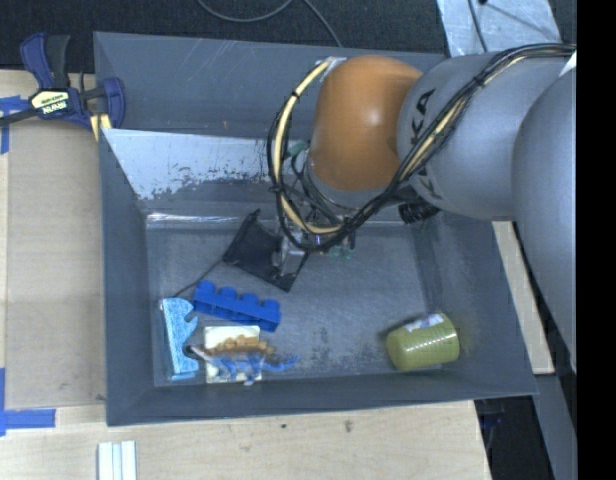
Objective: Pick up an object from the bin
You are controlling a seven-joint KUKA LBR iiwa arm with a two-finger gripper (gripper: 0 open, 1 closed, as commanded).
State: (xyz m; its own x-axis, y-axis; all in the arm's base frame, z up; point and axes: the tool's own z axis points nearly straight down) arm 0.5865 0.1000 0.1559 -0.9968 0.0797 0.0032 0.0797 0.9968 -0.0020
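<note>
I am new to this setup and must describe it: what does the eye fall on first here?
First the big grey arm with its orange cover, reaching in from the right, its tool down by a flat black piece at the back middle of the bin. Next the bright blue studded brick at front left, by a pale blue pad and small toy dinosaurs on a white square. An olive-green can lies alone at front right.
</note>
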